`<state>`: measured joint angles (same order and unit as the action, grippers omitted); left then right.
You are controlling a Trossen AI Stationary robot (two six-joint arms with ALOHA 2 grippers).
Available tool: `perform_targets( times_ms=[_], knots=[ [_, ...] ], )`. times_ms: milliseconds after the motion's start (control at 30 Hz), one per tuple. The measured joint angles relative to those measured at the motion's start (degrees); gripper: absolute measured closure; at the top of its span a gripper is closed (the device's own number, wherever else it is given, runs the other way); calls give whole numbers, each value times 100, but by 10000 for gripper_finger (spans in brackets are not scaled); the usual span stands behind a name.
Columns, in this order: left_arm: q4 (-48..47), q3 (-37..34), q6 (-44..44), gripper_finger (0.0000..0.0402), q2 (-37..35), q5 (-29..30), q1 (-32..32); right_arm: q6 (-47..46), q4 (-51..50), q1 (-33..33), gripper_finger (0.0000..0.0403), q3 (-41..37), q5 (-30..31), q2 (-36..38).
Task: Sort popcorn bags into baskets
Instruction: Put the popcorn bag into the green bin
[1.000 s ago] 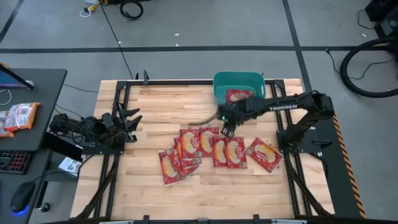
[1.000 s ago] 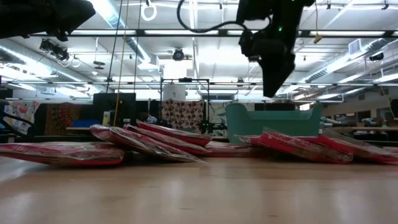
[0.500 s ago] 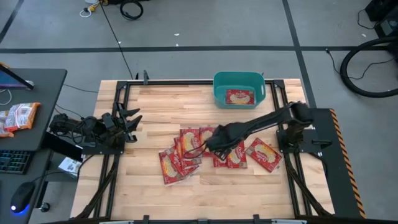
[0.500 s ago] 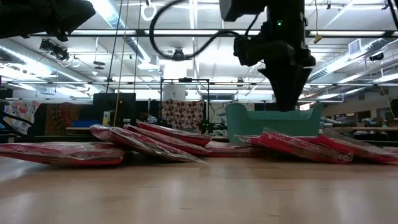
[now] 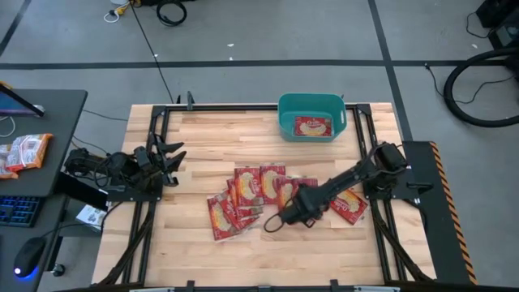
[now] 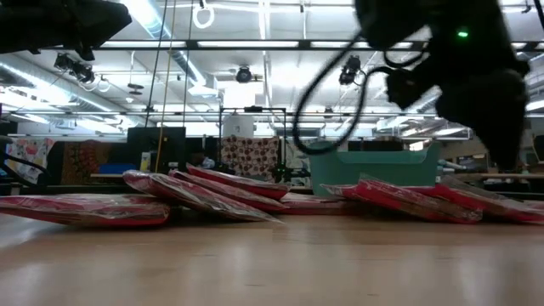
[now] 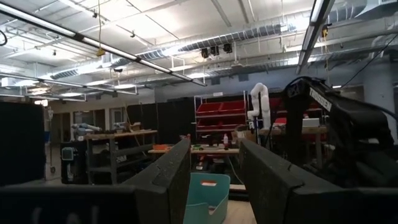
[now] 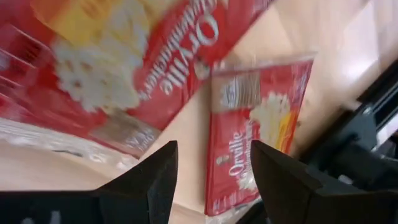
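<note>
Several red popcorn bags [image 5: 258,188] lie in an overlapping pile in the middle of the table, and one more [image 5: 347,203] lies to their right. In the low view the bags [image 6: 195,194] lean on one another. The teal basket [image 5: 310,116] stands at the far edge with one bag [image 5: 313,126] flat inside. My right gripper [image 5: 290,212] hangs open over the near edge of the pile. Between its fingers [image 8: 211,186] show bare wood and a red bag [image 8: 255,137]. My left gripper [image 5: 168,156] waits open at the table's left side.
Bare wood lies near the pile and on the table's far left. A black metal frame [image 5: 369,130] runs round the table, and the right arm's base [image 5: 397,174] stands at the right edge. A dark desk with pale orange packets [image 5: 24,152] sits off to the left.
My right gripper has swung from beside the basket toward the table's near edge, across the pile of bags, and has come lower over its near side. It stays open. The bags and the basket have not moved.
</note>
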<state>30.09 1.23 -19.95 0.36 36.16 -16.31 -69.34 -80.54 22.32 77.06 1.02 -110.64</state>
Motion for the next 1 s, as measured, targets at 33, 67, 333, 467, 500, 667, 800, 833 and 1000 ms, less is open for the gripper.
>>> perform_targets(
  times_ms=[33,67,333,467,500,667,800,833,1000],
  knots=[
    [0,0,15,258,0,0,0,-128,124,72,196,-159,-65,60],
    [-5,0,23,258,0,-1,0,-270,197,140,196,-314,-112,122],
    [-8,0,18,258,0,-1,1,-1041,475,494,191,-1239,-482,394],
    [-9,0,18,258,0,-1,0,-1095,949,545,190,-1475,-582,392],
    [-7,0,18,258,0,-1,0,-1115,1052,549,190,-1510,-580,392],
    [-9,0,18,258,0,-1,0,-1193,1106,602,190,-1759,-538,392],
    [-9,0,21,258,0,-1,0,-1137,1180,649,196,-1965,-529,393],
    [-7,0,23,258,0,-1,0,-1074,1229,659,203,-2000,-529,405],
    [-9,0,25,258,0,-1,0,-862,1453,690,275,-2083,-492,412]
  ],
)
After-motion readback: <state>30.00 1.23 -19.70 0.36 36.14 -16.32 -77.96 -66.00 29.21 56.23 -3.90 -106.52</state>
